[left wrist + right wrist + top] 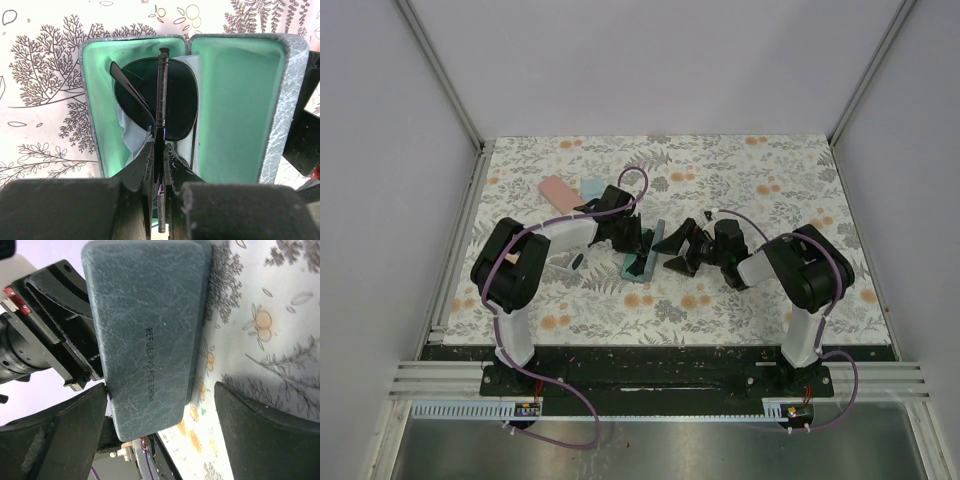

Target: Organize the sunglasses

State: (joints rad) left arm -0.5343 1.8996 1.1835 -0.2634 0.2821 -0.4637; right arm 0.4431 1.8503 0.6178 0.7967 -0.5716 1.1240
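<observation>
The case (150, 330) has a grey-blue, leather-like grained skin outside, matt; inside it, a smooth mint-green lining (235, 100). The sunglasses (172, 95) inside the case have glossy dark lenses and a thin black frame, lying on crumpled pale-blue cloth (131, 137). The worktop (770, 170) wears a matt floral print.

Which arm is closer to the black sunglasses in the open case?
Left. The left fingers pinch a temple of the black sunglasses lying in the open case. The right fingers stand open at the lid's outer side, away from the glasses.
</observation>
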